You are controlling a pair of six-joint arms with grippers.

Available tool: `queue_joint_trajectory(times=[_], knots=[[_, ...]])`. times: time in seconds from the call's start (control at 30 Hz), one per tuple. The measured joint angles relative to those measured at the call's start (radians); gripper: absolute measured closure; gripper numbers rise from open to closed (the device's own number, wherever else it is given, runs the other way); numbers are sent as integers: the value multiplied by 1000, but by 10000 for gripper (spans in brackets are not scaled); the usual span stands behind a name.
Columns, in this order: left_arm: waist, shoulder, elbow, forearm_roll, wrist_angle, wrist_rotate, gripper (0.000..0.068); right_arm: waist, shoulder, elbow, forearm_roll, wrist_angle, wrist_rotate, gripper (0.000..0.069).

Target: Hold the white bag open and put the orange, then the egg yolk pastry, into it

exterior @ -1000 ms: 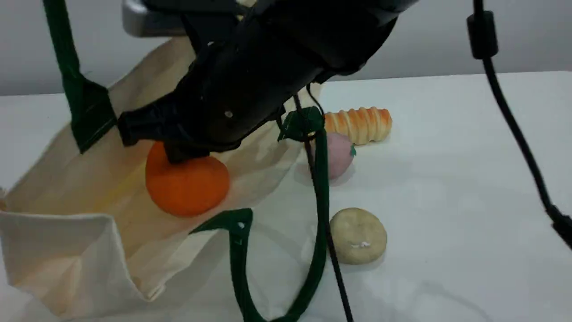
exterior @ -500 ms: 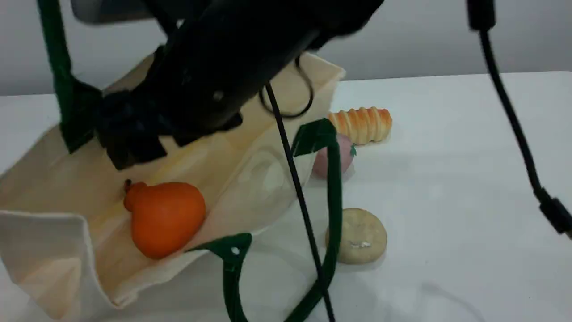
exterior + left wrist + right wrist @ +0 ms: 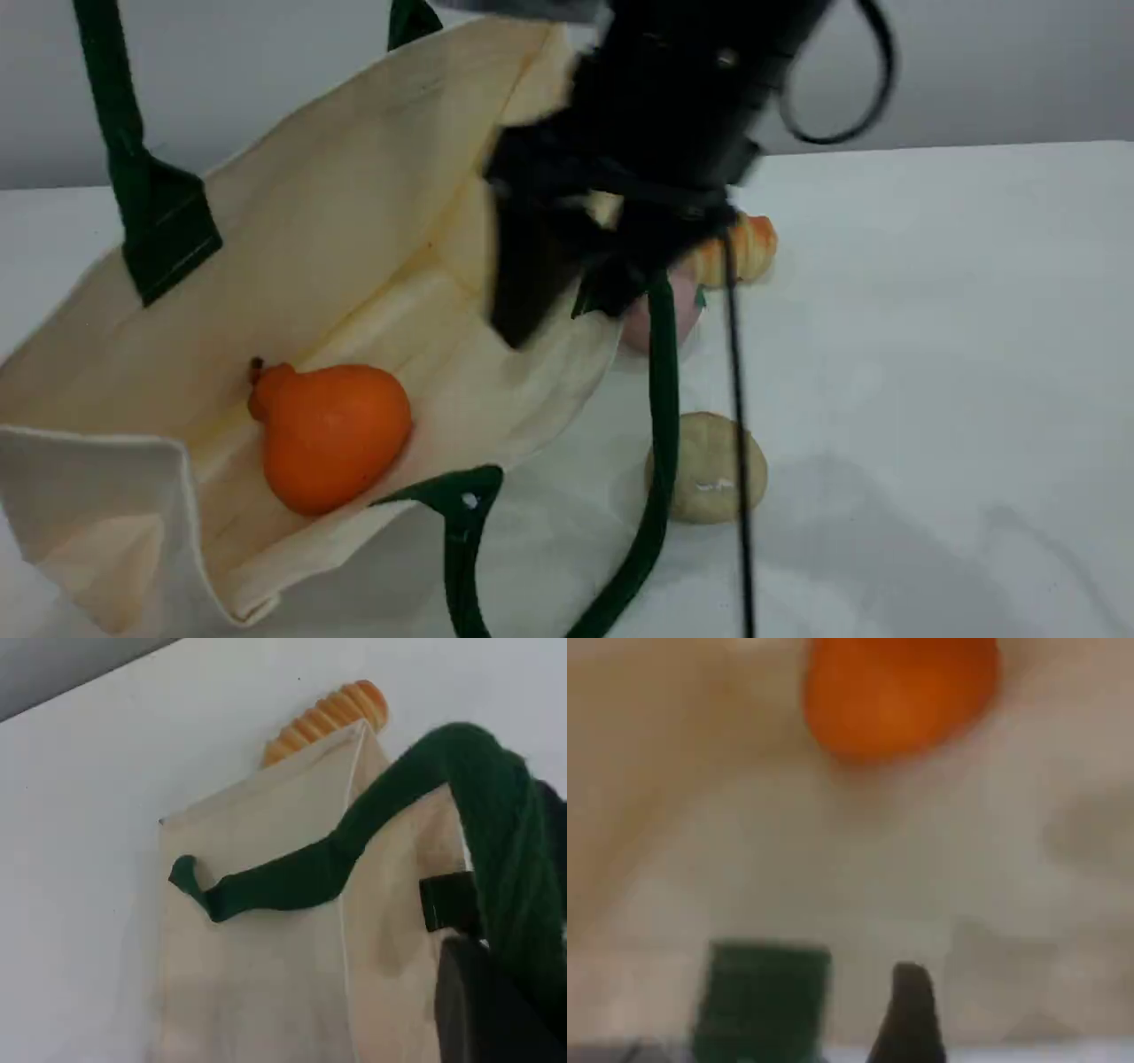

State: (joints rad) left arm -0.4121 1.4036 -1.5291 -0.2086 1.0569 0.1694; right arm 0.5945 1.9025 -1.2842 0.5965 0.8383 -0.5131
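Note:
The white bag (image 3: 292, 239) lies on its side, mouth toward the camera. One dark green handle (image 3: 106, 97) is pulled up out of the scene view. In the left wrist view my left gripper (image 3: 483, 992) is shut on that green handle (image 3: 496, 806). The orange (image 3: 332, 434) rests loose inside the bag, and shows blurred in the right wrist view (image 3: 899, 691). My right gripper (image 3: 567, 283), blurred, hangs open and empty over the bag's right rim, apart from the orange. The egg yolk pastry (image 3: 713, 465) sits on the table right of the bag, partly behind the other handle (image 3: 660, 399).
A golden striped bread roll (image 3: 744, 248) and a pink fruit (image 3: 678, 310) lie behind the pastry, half hidden by my right gripper. A black cable (image 3: 740, 425) hangs down across the pastry. The white table (image 3: 930, 354) stretches to the right.
My right gripper opened and let the orange go; it dropped to the bag's lower side. The gripper then drew back up and right, toward the bag's rim.

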Motion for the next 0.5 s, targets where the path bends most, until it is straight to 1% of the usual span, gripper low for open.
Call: queue_joint_trajectory(times=[0.1, 0.23, 0.37, 0.5], knots=[[0, 0, 0, 0, 0, 1, 603, -26, 0, 3, -28, 60, 16, 204], [0, 0, 0, 0, 2, 1, 603, -39, 0, 3, -62, 100, 36, 227], [0, 0, 0, 0, 5, 3, 603, -48, 1, 37, -162, 84, 103, 230], [0, -1, 0, 0, 6, 5, 603, -56, 1, 92, -252, 9, 162, 230]])
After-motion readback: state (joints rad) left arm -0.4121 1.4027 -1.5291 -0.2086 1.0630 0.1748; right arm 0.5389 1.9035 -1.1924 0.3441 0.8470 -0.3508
